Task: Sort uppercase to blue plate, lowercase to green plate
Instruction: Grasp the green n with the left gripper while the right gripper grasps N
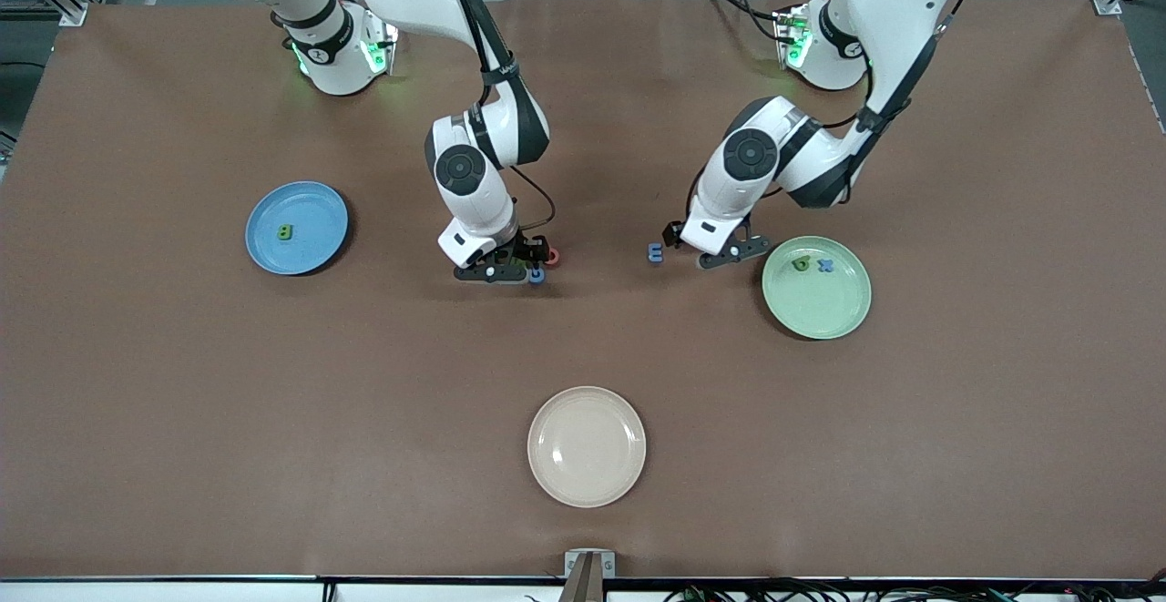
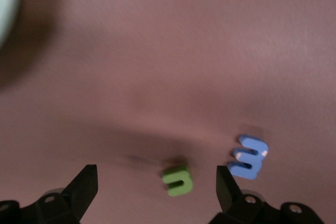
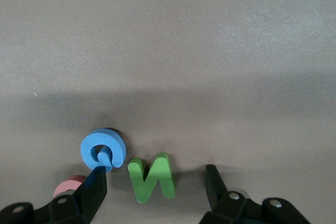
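Left gripper (image 2: 153, 190) low over the desk (image 1: 956, 420), jaws open around green u (image 2: 178, 180); blue m (image 2: 249, 156) just beside. Right gripper (image 3: 155, 190) jaws open around green N (image 3: 152, 177), blue G (image 3: 103, 149) and pink G (image 3: 68, 186) alongside. Blue plate (image 1: 314, 206) holds green B (image 1: 285, 233); green plate (image 1: 820, 306) holds two letters.

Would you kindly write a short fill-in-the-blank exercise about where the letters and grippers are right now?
1. The green B lies on the ____ plate.
2. The green plate holds ____ letters.
3. The right gripper's open fingers straddle the green ____.
4. The left gripper straddles the green u, with the blue m ____ its fingers.

Answers: blue; two; N; outside
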Available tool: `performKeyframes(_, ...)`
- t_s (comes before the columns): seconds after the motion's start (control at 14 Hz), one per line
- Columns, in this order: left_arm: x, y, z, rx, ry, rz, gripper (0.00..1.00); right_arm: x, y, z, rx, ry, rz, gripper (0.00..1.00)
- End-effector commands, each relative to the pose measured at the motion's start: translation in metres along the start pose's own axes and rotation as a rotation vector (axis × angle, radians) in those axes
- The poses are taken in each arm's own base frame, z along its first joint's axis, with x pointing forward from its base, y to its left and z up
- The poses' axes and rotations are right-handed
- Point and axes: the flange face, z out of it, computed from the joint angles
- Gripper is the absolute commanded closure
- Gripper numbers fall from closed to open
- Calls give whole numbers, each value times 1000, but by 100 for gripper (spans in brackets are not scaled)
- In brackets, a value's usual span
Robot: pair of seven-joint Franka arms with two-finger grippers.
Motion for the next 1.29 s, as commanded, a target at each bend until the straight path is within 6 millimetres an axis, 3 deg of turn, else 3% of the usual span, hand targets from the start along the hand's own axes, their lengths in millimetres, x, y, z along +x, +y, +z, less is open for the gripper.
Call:
performKeyframes(0.0,-5,10,9,-14,2,2,1,-8,0,8,-10,-15,9,15)
performKeyframes(0.29,-16,12,30,18,5,45,1,-11,10,14,-26,-22,-7,17)
performKeyframes(0.43,-18,10,40,35,7,34,8,-10,14,15,-29,-21,-14,18)
performKeyframes(0.86,-19,10,41,37,6,26,67,1,23,13,-26,-9,-22,27)
performKeyframes(1.0,-18,10,40,36,7,25,80,2,24,13,-27,-10,-22,28)
performKeyframes(1.22,-14,10,33,29,20,19,90,4,25,13,-26,-7,-21,36)
